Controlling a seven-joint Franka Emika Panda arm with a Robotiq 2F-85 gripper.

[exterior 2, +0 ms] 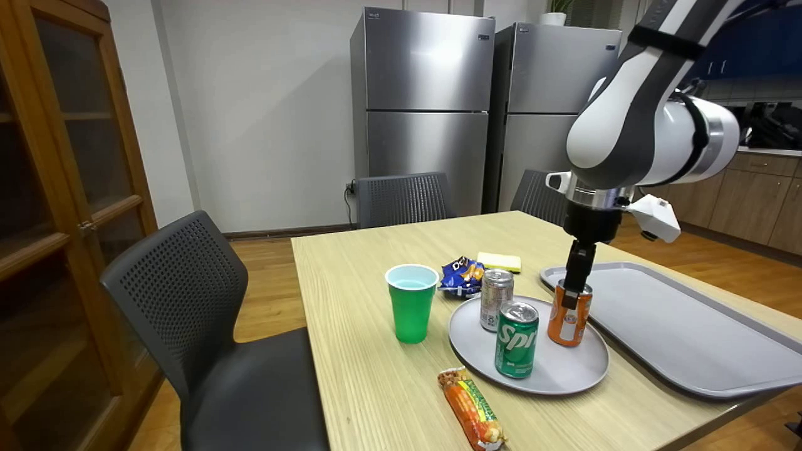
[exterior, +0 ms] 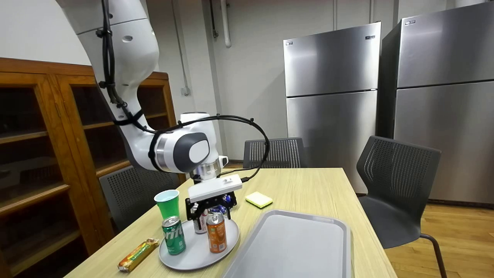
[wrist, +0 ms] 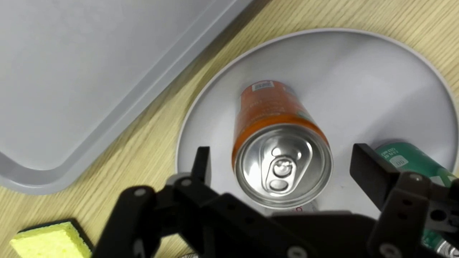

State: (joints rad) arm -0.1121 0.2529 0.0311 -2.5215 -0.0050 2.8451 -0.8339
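Claw (wrist: pixel 281 170) wide, straddling without contact the upright orange soda can (wrist: pixel 272 104) on the gray plate (wrist: pixel 373 75). Keep the can centered; move vertically only, to avoid tipping it or striking the Sprite can (exterior 2: pixel 517 344).

I'd call this a kitchen-like break room: two stainless-steel refrigerators (exterior: pixel 332 110) stand near each other, perforated-back chairs (exterior: pixel 397 177) surround a wood-grain table (exterior 2: pixel 376 388), a glass-doored wooden cabinet (exterior 2: pixel 78 228) flanks it, and blue wall cupboards (exterior 2: pixel 761 44) hang above drawered base cabinets (exterior 2: pixel 749 194).
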